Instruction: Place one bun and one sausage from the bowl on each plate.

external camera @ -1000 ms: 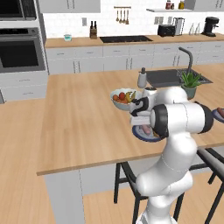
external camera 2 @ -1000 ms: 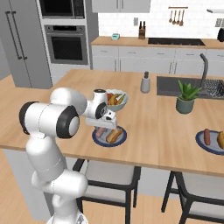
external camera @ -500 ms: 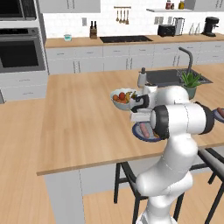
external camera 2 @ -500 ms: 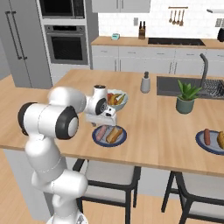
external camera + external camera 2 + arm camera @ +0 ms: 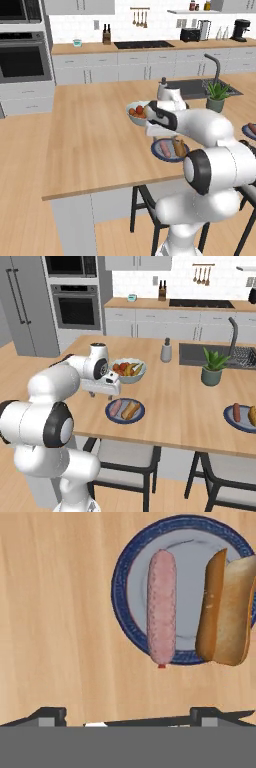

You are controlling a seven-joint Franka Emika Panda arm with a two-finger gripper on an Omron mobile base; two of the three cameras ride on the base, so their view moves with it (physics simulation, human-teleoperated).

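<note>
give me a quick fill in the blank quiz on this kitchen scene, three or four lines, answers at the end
1. On the near plate the pinkish sausage lies beside a golden-tan ____.
2. The open gripper holds ____.
3. Behind the near plate stands a pale bowl filled with ____.
4. The potted plant stands next to the ____.

Missing words: bun; nothing; fruit; sink

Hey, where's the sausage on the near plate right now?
In the hand view the sausage lies on the plate, left of the bun, not touching it.
</note>
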